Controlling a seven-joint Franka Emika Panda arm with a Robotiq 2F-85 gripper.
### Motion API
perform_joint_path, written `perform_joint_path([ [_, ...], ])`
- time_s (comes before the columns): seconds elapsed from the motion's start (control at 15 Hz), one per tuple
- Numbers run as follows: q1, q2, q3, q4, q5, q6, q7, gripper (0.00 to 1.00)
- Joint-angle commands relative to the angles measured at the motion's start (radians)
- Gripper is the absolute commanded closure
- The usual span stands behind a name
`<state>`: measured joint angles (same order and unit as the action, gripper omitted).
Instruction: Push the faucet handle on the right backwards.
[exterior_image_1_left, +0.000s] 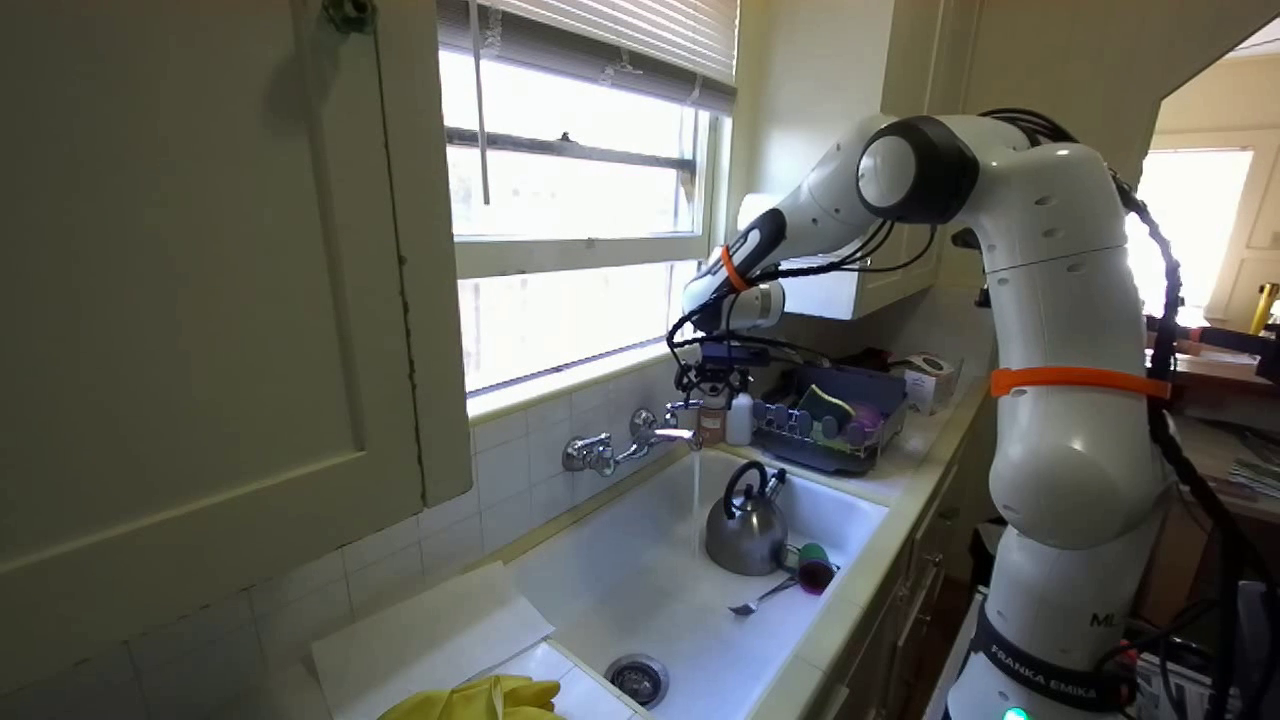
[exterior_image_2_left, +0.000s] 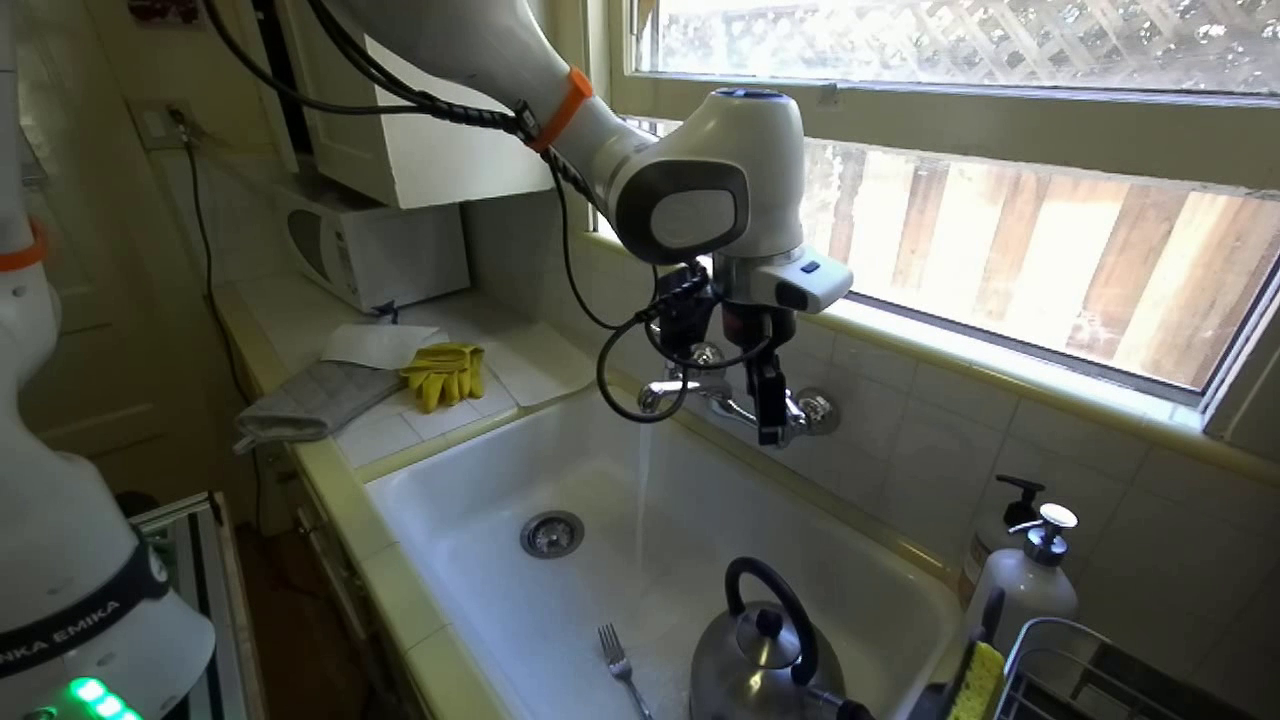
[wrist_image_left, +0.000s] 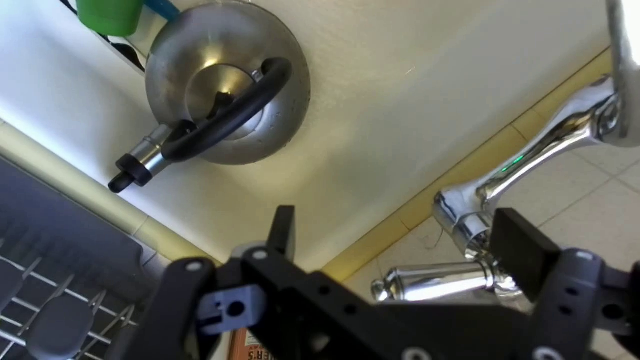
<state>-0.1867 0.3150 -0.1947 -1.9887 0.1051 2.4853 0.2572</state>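
"Faucet handle (wrist_image_left: 440, 282), the right one: where is it, with left and right taken facing the window (exterior_image_1_left: 580, 200)?"

"Far side, on the tiled wall (exterior_image_2_left: 920, 430) above the sink (exterior_image_1_left: 610, 560). The wrist view shows it between the two spread fingers (wrist_image_left: 522, 255) of the gripper (wrist_image_left: 403, 242), which is released. Whether they touch it, I cannot tell."

"What crowds it?"

"A chrome spout (wrist_image_left: 565, 122) just to its left, pouring water (exterior_image_2_left: 641, 490). In an exterior view a loop of black cable (exterior_image_2_left: 603, 375) hangs in front of that spout. Nearer, toward the sink's right end, a stainless steel kettle (wrist_image_left: 225, 77) stands upright, a fork (exterior_image_2_left: 616, 660) and green cup (wrist_image_left: 110, 15) near it. Pump bottles (exterior_image_2_left: 1020, 595) stand in the far right corner, near the dish rack (wrist_image_left: 60, 322); yellow gloves (exterior_image_2_left: 443, 375) lie left of the sink."

"Anything only some views catch?"

"The microwave (exterior_image_2_left: 405, 250), farther left, appears in an exterior view alone; there the gripper hides part of the faucet (exterior_image_2_left: 818, 410). The wrist view shows the handle's lever plainly. The drain (exterior_image_1_left: 638, 680) shows in both exterior views."

"And the arm (exterior_image_1_left: 1050, 245)?"

"Elbow high, forearm sloping down over the sink, wrist bent so the gripper points straight down."
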Motion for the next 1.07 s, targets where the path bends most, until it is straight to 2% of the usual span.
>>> perform_joint_path([
  [0.0, -0.011, 0.049, -0.005, 0.031, -0.008, 0.019, -0.047, 0.00],
  [1.0, -0.033, 0.164, -0.026, 0.144, -0.044, 0.058, -0.106, 0.00],
])
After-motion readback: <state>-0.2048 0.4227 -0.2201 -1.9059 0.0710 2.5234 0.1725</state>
